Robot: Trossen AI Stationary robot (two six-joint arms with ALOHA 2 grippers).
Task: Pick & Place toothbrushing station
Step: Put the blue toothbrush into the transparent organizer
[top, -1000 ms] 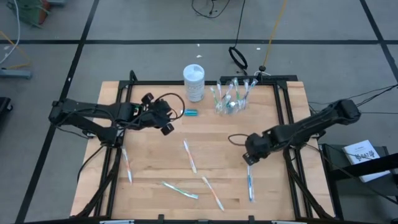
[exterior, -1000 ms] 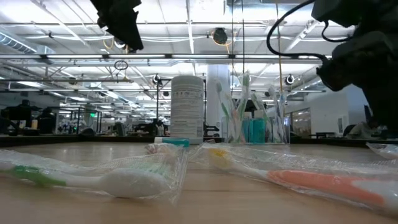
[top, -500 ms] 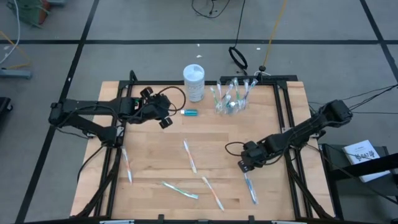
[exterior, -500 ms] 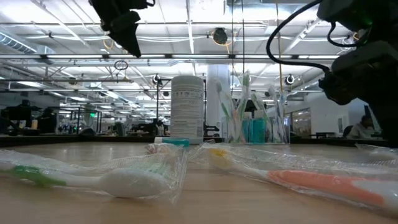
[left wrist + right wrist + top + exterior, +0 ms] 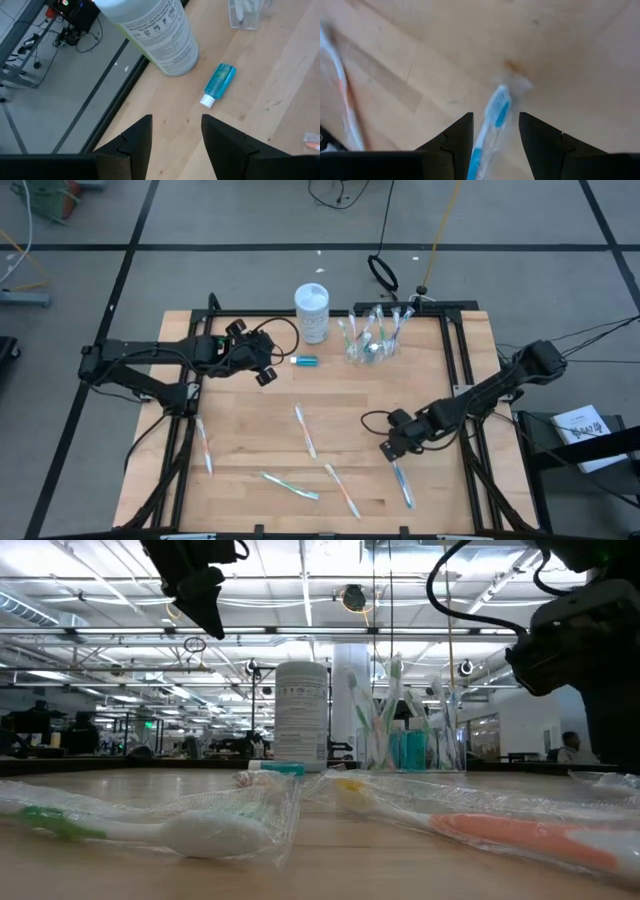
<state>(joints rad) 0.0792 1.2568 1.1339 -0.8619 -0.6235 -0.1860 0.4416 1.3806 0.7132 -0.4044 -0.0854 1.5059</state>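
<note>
Pincer (image 5: 495, 131) gaping over blue toothbrush (image 5: 491, 125) on open wood.

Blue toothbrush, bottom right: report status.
Right claw open, low over the blue toothbrush, not gripping. Left claw open, empty, near the blue tube. Nothing blocking.

A pale wooden table (image 5: 250, 430) on a dark frame carries everything. Just ahead of the open left gripper (image 5: 268, 371) lies a small blue tube (image 5: 304, 361), with a white canister (image 5: 312, 313) standing beyond it and a clear cup (image 5: 368, 340) of toothbrushes further on. Directly under the open right gripper (image 5: 388, 451) lies a blue toothbrush (image 5: 402, 481) in its wrapper. Four more wrapped toothbrushes lie apart on the wood between the two grippers and beyond the left one
</note>
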